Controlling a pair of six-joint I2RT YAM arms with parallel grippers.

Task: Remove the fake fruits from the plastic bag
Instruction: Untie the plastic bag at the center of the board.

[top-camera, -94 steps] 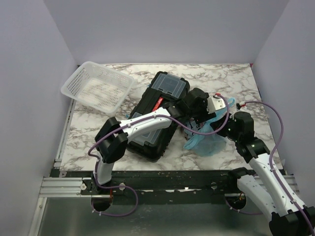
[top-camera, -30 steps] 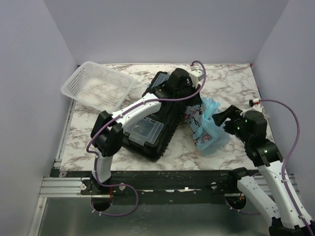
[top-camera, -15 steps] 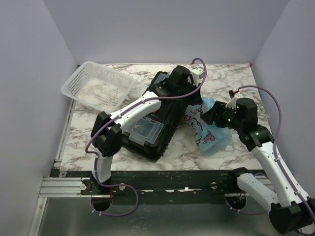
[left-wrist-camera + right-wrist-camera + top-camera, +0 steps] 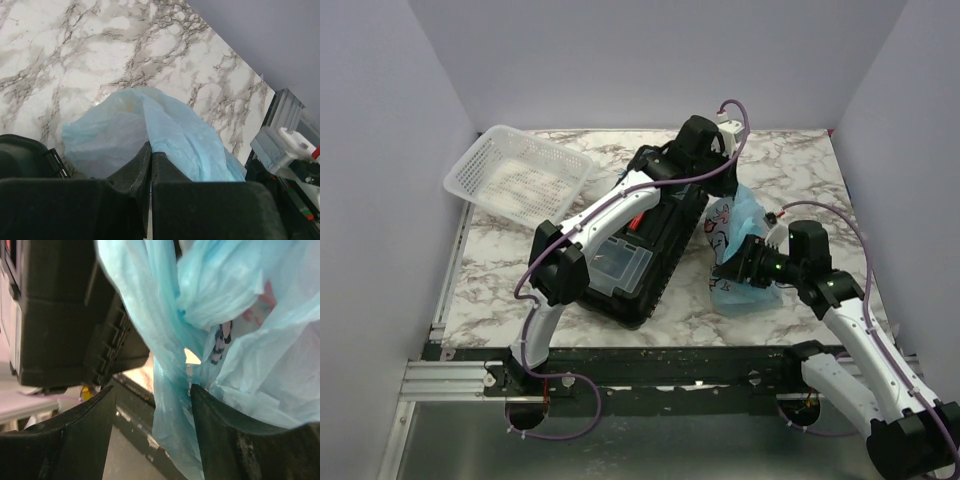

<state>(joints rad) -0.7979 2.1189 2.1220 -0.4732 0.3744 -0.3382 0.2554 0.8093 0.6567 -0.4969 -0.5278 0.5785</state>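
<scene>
Light-blue translucent crinkly plastic bag [image 4: 745, 255] with pink-and-white cartoon print is seen standing on the marble-patterned bench [image 4: 510, 270], right of centre, its lower part bunched on the surface and its top drawn upward. Contents cannot be made out through the film.

Far left: a white mesh plastic basket [image 4: 520, 175] is set at the rear left corner of the bench, tilted, well apart from the bag.

Centre: a black plastic toolbox [image 4: 665, 235] with clear-lidded compartments is laid at an angle, just beside the bag's left side. The left arm is stretched across and above it.

Left gripper [image 4: 151, 150]: positioned over the bag's top, pointing more sideways than down. In the left wrist view the fingers [image 4: 200, 200] are pressed together, and a fold of the bag [image 4: 175, 132] is pinched between them, the film fanning out beyond the tips over the marble.

Right gripper [image 4: 735, 268]: brought in low from the right, at the bag's lower front. In the right wrist view the fingers [image 4: 85, 435] are spread, and a twisted strand of the bag [image 4: 170, 365] hangs in the gap. The film is touched by the right-hand finger; the other finger is apart from it. The toolbox edge is seen beyond on the left.
</scene>
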